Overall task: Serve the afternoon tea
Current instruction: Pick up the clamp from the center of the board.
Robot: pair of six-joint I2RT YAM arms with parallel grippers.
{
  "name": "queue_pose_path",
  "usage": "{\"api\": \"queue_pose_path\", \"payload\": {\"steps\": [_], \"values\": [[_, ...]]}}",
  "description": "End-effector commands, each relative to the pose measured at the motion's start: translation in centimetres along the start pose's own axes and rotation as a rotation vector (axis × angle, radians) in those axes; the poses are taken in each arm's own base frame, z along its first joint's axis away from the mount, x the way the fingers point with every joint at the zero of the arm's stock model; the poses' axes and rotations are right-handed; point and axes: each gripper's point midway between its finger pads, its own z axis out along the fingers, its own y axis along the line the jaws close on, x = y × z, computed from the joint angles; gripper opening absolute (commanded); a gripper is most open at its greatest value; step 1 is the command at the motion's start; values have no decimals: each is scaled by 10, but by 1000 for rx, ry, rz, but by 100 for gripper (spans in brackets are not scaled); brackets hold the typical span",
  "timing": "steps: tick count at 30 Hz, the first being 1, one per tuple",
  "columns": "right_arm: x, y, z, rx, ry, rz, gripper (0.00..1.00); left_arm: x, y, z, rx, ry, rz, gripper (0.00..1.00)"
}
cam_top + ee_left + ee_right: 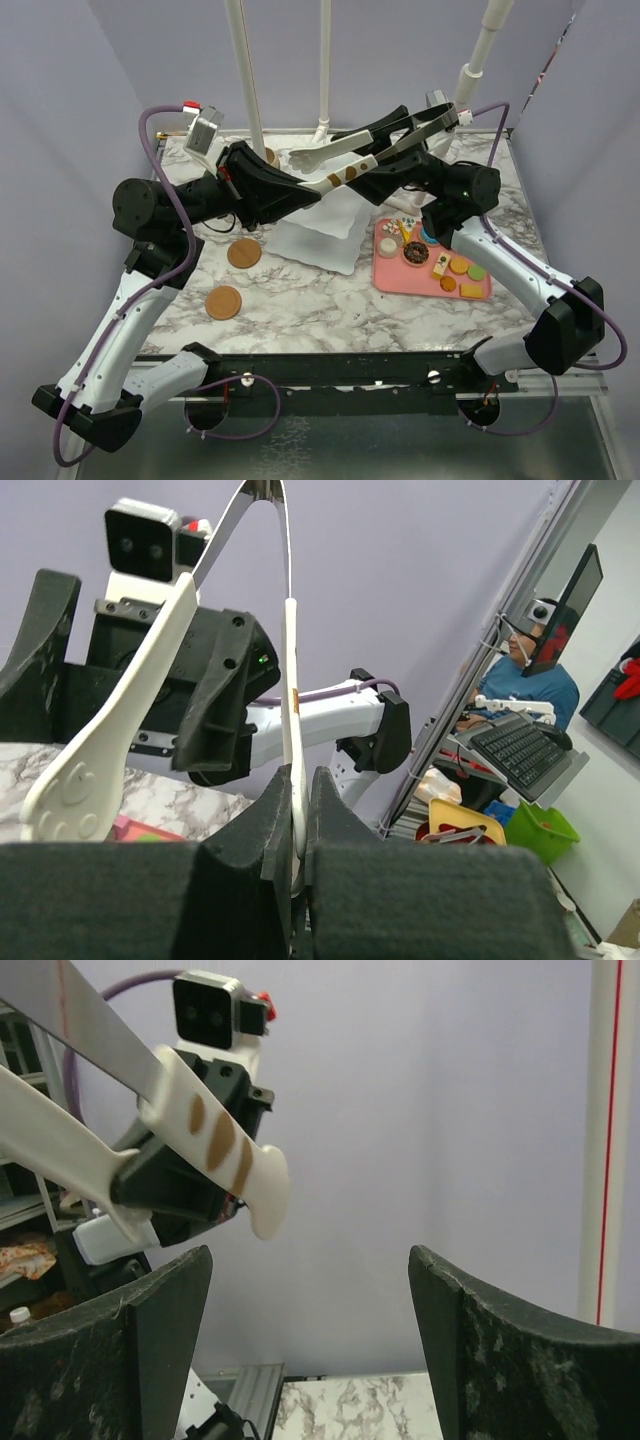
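White tiered stand (322,235) mid-table (330,300) beneath my crossed arms, toy pastries (415,252) on the pink tray (395,280) just right of it, the stand seen only from above, left wrist view shows my left end effector (298,780) pinching one arm of the white tongs (110,740), right end effector (308,1255) spread, holding nothing

White tongs (312,157) with brown patches are seen raised above the marbled table (330,300); a flat pink tray (396,276) is laid on its right.
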Motion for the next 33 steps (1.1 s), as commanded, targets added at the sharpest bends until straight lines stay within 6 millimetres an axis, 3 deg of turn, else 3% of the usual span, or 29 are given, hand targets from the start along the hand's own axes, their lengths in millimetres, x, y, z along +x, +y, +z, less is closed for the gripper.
{"api": "queue_pose_path", "payload": {"steps": [1, 11, 16, 20, 26, 33], "values": [[-20, 23, 14, -94, -35, -34, 84, 0, 6, 1, -10, -17, 16, 0], [-30, 13, 24, -96, -145, 29, 71, 10, 15, 0, -26, -6, -31, 0], [-23, 0, 25, -62, -151, 64, 37, 12, 16, -1, -27, -6, -30, 0], [-19, -10, 21, -3, -166, 63, 2, 10, 11, -2, -18, -7, -28, 0], [-14, -24, 12, 108, -138, 13, 1, -4, -13, -2, 36, -17, 14, 0], [-21, -61, -9, 244, -100, -8, 0, -26, -47, -4, 89, -45, 57, 0]]}}
